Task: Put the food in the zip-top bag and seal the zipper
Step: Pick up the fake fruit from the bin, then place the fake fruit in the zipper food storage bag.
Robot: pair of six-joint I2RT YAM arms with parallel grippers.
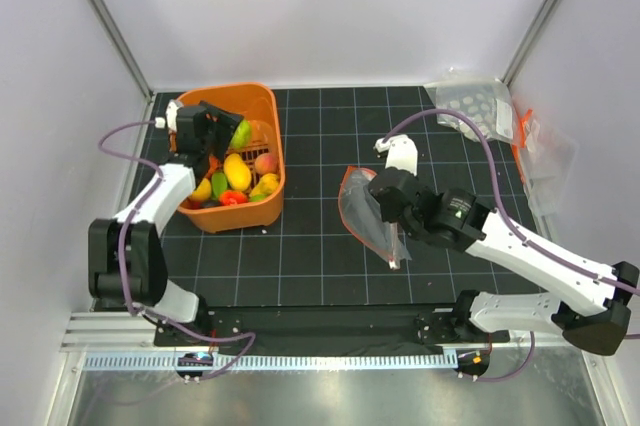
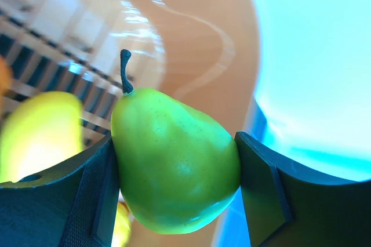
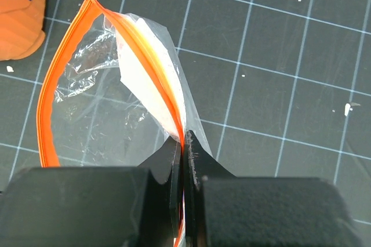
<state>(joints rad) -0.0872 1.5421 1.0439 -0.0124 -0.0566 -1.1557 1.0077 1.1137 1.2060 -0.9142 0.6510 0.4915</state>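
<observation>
Black gridded mat, white walls. Item: green pear, over the orange basket, clamped across its belly by your left gripper; likely light, hard, slick. Bag: limp, mid-mat; your right gripper pinches its zipper.

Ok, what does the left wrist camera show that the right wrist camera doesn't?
Only left wrist: a green plastic pear with a dark stem, clamped by the left end effector. Only right wrist: the right end effector shut on the orange-red zipper of the clear zip-top bag, mouth gaping, over black gridded mat. Both: the orange plastic basket.
</observation>
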